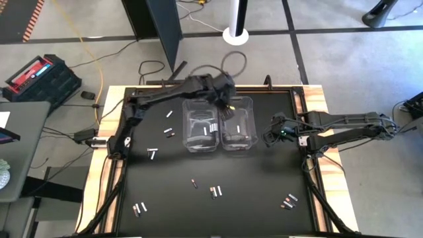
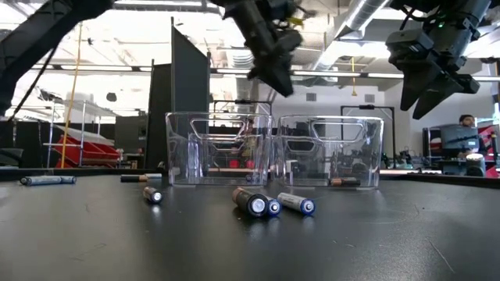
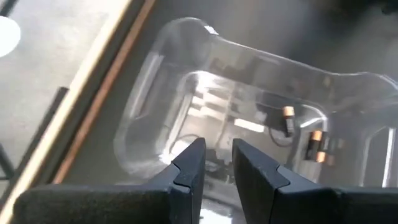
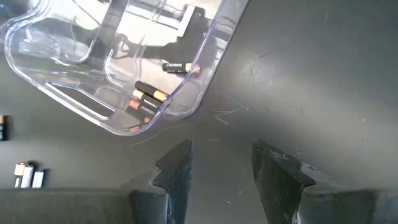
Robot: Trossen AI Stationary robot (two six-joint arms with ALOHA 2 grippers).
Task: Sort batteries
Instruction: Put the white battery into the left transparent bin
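Note:
Two clear bins stand side by side mid-table: the left bin [image 1: 200, 129] holds silvery batteries [image 1: 213, 127], and the right bin [image 1: 239, 125] holds dark copper-ended batteries [image 3: 289, 119] lying on its floor. More batteries [image 1: 215, 192] lie loose on the black table, with some near the front [image 2: 258, 203]. My left gripper [image 3: 217, 152] hangs above the right bin's far left corner [image 1: 228, 109]. A narrow gap parts its fingers and I see nothing between them. My right gripper [image 4: 221, 158] waits open above bare table, just right of the right bin [image 1: 271, 132].
Loose batteries lie left of the bins [image 1: 169, 124], at mid-left [image 1: 153, 153], near the front left [image 1: 139, 209] and front right [image 1: 289, 200]. A raised wooden frame [image 1: 310, 92] borders the table. The bins' walls [image 2: 273, 148] rise between the two grippers.

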